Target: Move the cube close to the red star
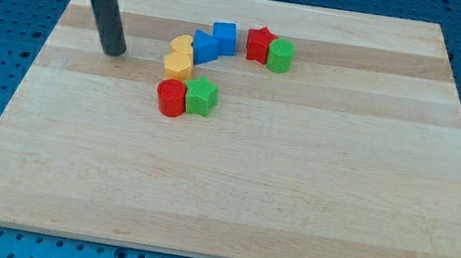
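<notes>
My tip [115, 51] is resting bare on the wooden board [294, 196], grasping nothing, well to the view's left of the red star [259, 43], while the blue cube [224, 37] is sitting just left of that star, no writing showing anywhere.

Blue cube [224, 37] just beside red star [259, 44]

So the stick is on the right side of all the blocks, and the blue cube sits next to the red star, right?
Not quite. In the camera view, my tip is at the view's left of all the blocks, not the right. The blue cube does sit just beside the red star.
</notes>
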`<action>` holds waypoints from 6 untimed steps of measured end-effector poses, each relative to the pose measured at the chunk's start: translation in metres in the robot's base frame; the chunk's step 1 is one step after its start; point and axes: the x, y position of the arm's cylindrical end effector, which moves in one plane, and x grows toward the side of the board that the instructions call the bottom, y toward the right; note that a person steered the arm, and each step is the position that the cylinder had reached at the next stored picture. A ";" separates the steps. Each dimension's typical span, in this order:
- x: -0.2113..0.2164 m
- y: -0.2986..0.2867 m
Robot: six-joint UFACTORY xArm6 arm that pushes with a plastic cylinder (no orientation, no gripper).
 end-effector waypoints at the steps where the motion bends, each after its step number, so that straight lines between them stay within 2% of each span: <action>1: -0.035 0.019; 2: -0.049 0.055; 4: -0.046 0.100; 6: -0.045 0.120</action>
